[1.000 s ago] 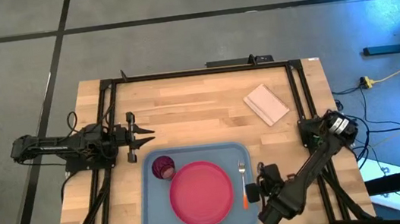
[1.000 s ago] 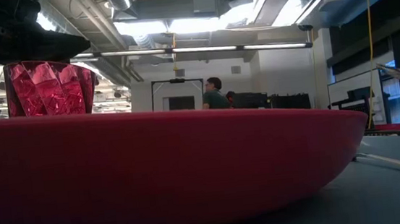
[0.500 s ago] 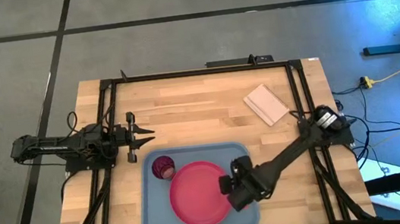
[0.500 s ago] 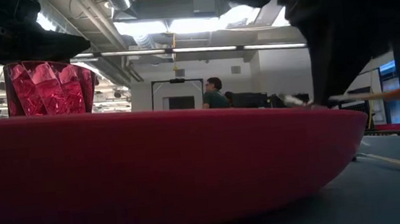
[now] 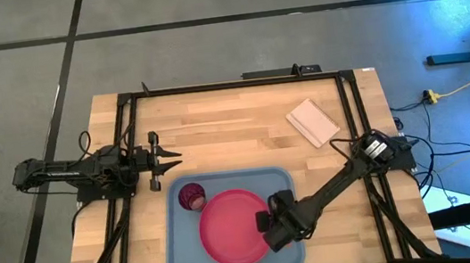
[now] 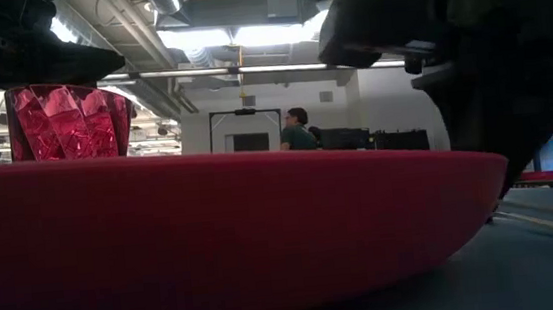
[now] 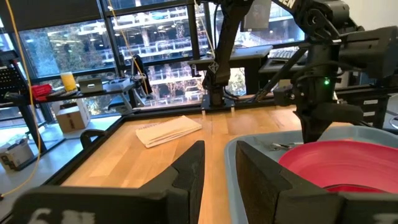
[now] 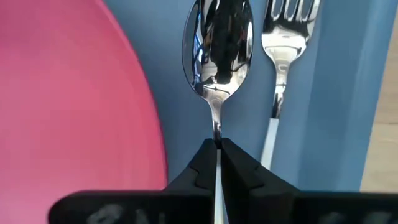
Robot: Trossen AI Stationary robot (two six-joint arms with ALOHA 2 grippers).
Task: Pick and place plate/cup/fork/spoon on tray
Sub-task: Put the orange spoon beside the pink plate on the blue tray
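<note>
1. The right pincer (image 8: 218, 163) is closed on the spoon (image 8: 218, 56), gripping its stem over the tray (image 5: 186, 245), between the plate (image 5: 233, 228) and the fork (image 8: 281, 37).
2. The fork lies on the tray, just beside the spoon.
3. The cup (image 5: 191, 195) stands on the tray, touching the plate's rim.
4. The left pincer (image 5: 167, 160) waits open above the tabletop (image 5: 233, 118), near the tray's far edge.
5. A napkin (image 5: 312, 122) lies well apart.
</note>
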